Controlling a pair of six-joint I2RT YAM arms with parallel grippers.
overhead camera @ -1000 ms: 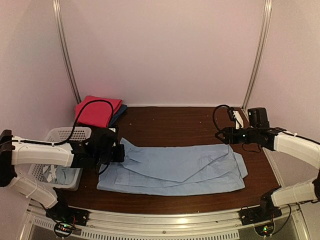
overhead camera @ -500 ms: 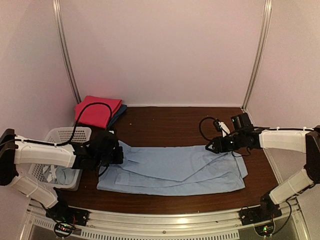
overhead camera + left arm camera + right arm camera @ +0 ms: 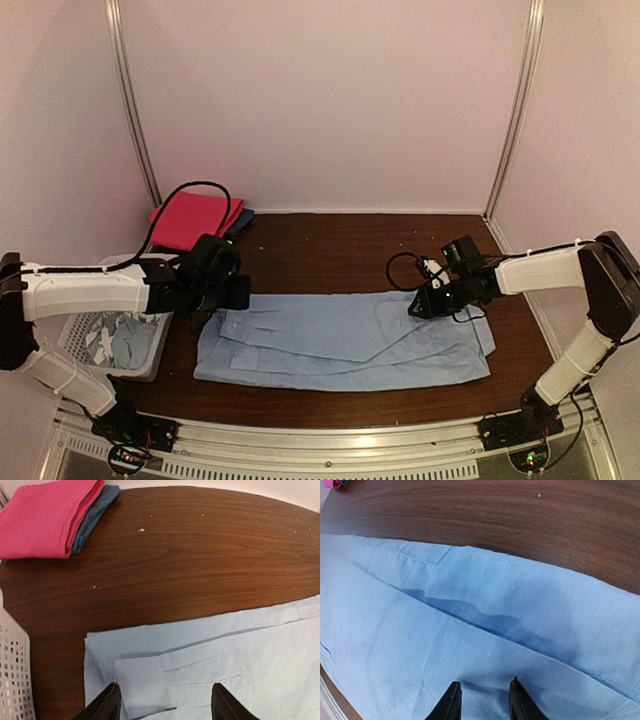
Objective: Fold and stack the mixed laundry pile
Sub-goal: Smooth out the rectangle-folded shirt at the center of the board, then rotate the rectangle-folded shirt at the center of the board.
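Showing both arms at work on one garment. The left pincer (image 3: 166,703) has its jaws partly open and holds nothing; it sits low over the left end of a light blue shirt (image 3: 345,340), above a folded layer near the shirt's edge. Its tips do not touch the fabric. The right pincer (image 3: 484,700) has its jaws a modest way apart with nothing held between them; it sits over the shirt's far right portion, close to a long crease running across the cloth. The shirt lies spread out and mostly flat across the near half of the brown wooden desk (image 3: 340,250), its long side running left to right. A white basket (image 3: 150,268) stands at the desk's left edge, just beside the shirt, with more light blue clothes (image 3: 112,342) heaped inside. A folded red cloth (image 3: 195,220) rests on a dark blue cloth (image 3: 92,515) in the far left corner, well apart from the shirt.
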